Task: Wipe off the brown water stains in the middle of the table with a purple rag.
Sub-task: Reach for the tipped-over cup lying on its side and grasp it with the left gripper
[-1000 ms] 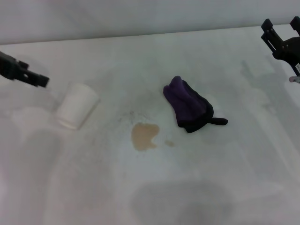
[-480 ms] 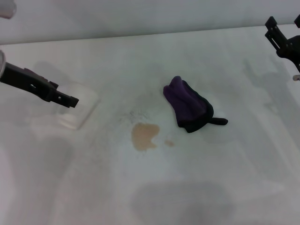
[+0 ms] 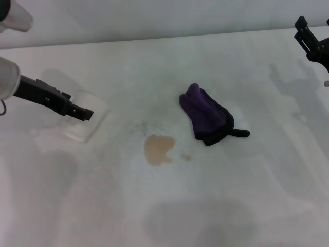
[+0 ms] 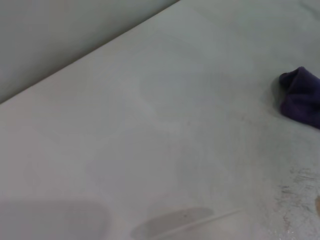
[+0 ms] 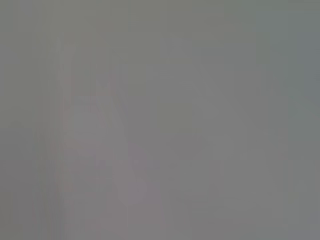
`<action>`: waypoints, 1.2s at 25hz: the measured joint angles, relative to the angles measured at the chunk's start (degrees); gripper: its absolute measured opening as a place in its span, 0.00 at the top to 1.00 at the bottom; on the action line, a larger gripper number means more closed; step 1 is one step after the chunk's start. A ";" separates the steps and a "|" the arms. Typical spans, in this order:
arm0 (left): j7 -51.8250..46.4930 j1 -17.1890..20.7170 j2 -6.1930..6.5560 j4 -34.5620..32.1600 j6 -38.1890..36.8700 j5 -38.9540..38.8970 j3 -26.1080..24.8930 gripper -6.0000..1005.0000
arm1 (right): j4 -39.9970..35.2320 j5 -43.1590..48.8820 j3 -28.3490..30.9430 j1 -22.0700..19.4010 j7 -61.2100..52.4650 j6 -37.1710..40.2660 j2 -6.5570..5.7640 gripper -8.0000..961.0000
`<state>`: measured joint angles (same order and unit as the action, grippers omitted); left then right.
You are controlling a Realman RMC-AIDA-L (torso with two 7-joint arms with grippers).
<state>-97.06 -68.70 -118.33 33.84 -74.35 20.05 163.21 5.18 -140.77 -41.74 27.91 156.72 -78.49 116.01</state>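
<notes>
Purple rag point(image 3: 209, 117) bunched mid-table point(image 3: 216, 206), just right of brown stain point(image 3: 158, 149). Looks soft, light, limp; best pinched at raised purple hump. Left gripper point(image 3: 82, 112) over white cup point(image 3: 86, 123); right gripper point(image 3: 311, 43) at far right edge; jaw state unclear on both.

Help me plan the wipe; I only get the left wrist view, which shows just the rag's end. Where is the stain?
Observer: The stain lies on the table, left of the rag and nearer the robot, apart from it.
Operator: Where is my left claw?
Observer: The left claw is over a white cup, left of the stain.
Operator: And the right claw?
Observer: The right claw is at the table's far right, away from the rag.
</notes>
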 joint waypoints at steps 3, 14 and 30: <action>-0.14 0.29 -0.08 -1.52 1.49 -0.03 -0.05 0.13 | 0.00 -0.15 0.00 -0.21 -0.01 0.00 0.00 0.10; -0.62 2.17 -0.21 -6.01 8.78 -1.14 -0.09 0.13 | 0.00 -0.04 0.00 0.15 -0.27 0.01 0.00 0.10; 1.35 3.73 -0.08 -7.39 12.28 -3.05 -0.09 0.14 | -0.17 0.05 0.00 0.30 -0.28 0.01 0.00 0.10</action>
<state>-95.71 -64.97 -118.41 26.45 -62.06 16.99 163.12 5.01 -140.71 -41.74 28.22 156.44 -78.48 116.01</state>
